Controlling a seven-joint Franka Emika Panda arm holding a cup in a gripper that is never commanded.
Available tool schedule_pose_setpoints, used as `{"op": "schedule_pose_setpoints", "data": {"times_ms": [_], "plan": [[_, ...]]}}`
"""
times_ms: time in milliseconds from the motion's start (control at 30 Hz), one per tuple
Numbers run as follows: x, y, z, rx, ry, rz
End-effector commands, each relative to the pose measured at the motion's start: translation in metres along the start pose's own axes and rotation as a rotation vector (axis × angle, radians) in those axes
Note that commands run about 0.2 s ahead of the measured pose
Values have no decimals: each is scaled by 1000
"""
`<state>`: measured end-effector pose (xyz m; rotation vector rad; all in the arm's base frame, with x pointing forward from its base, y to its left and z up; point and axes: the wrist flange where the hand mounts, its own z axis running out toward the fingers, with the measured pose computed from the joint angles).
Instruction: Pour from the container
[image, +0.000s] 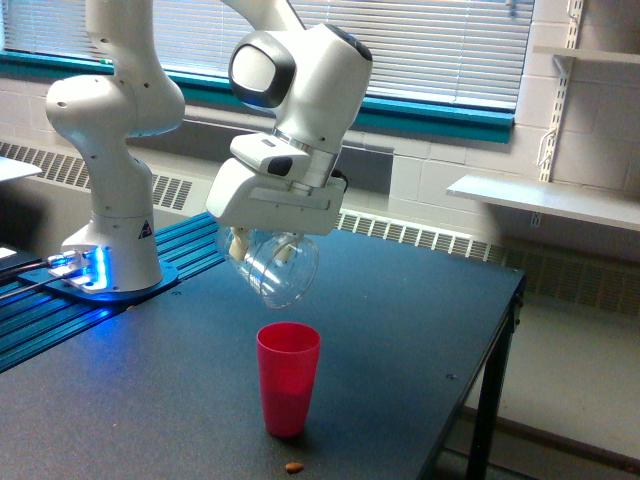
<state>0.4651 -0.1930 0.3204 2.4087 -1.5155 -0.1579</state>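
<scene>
Now, from the exterior view, we are seeing the hand (262, 243) gripping the clear container (277, 267), tilted mouth-down above the upright red cup (288, 377) on the dark bench (400, 330); one brown bit (293, 467) is lying nearby.

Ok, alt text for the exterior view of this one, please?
A white robot arm's gripper holds a clear handled cup tipped over, above an upright red cup on a dark table; the clear cup looks empty. One small brown piece lies on the table just in front of the red cup.
</scene>
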Motion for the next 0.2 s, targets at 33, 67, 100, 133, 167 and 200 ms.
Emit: {"op": "schedule_pose_setpoints", "data": {"times_ms": [33, 67, 100, 133, 167, 200], "plan": [[-8, 0, -11, 28, 34, -15], [-8, 1, -12, 34, 39, -16], [-9, 3, -13, 35, 44, -16], [-10, 4, -13, 31, 51, -15], [-11, 5, -12, 30, 55, -13], [-12, 6, -12, 30, 55, -14]]}}
